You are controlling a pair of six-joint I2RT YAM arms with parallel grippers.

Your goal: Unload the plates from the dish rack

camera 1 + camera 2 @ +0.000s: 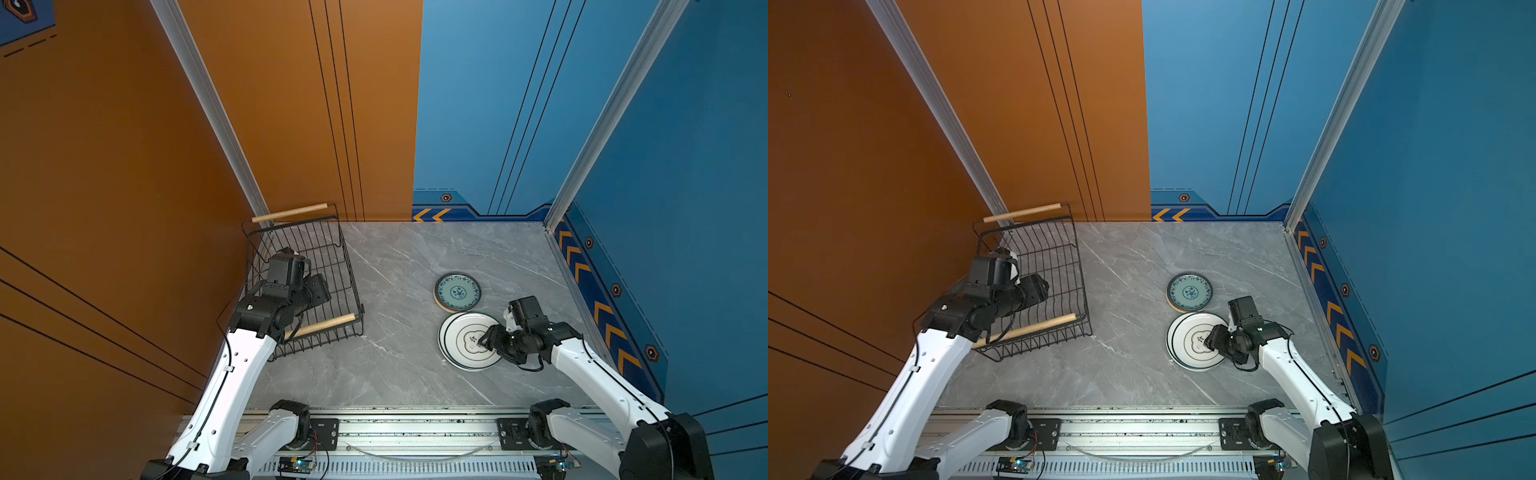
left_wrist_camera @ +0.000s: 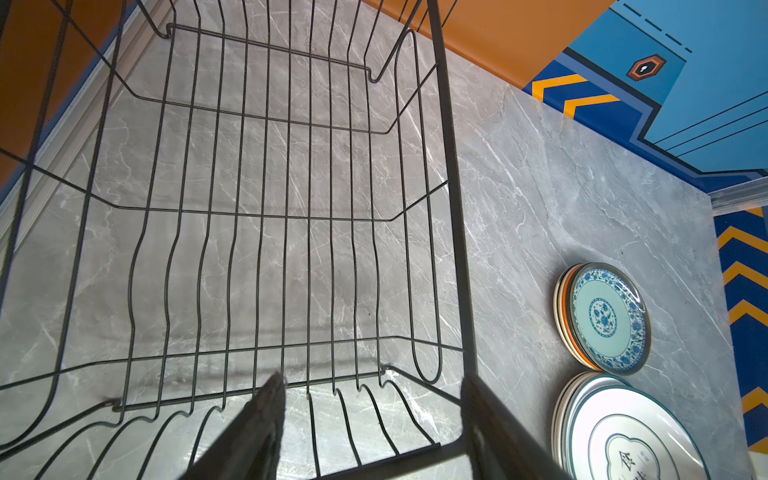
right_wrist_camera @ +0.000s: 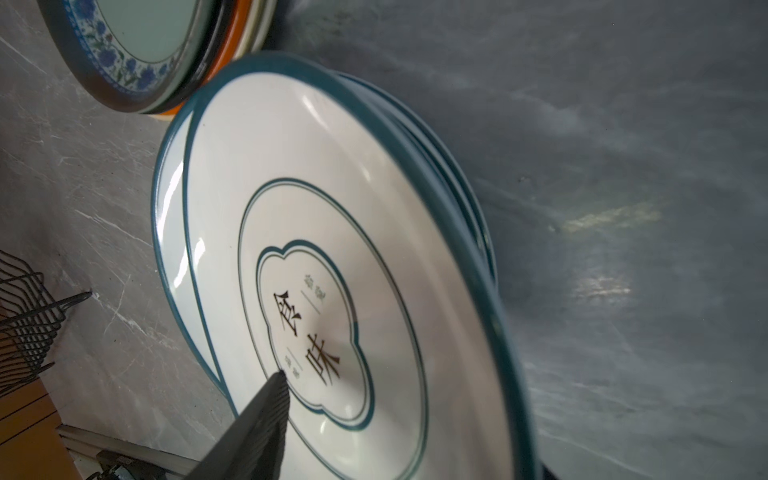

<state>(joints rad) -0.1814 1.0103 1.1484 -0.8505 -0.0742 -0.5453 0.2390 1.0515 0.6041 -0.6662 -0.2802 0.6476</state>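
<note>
Both top views show the black wire rack (image 1: 351, 286) at the left rear of the grey desk (image 1: 395, 374), beside the orange wall (image 1: 124, 166). My left gripper (image 2: 372, 380) hangs over the inside of the rack. Its jaws are wide apart with nothing between them. In the left wrist view I see wire, with desk behind it.

The plates lie outside the rack, on the right half of the desk, in two flat stacks just beside each other. The small plates (image 1: 458, 291) are the farther stack. A teal plate with a blue flower pattern is on top, and orange and cream edges show below it. The large plates (image 1: 459, 332) are the nearer stack. They are white with dark rims, and the top one carries a cloud-shaped emblem. I cannot count either stack.

My right gripper (image 1: 482, 341) reaches over the top large plate from the right. Its jaws are apart across that plate's rim. In the right wrist view one of the fingers (image 3: 266, 415) sits just above the emblem. The other is hidden behind the rim.
</note>
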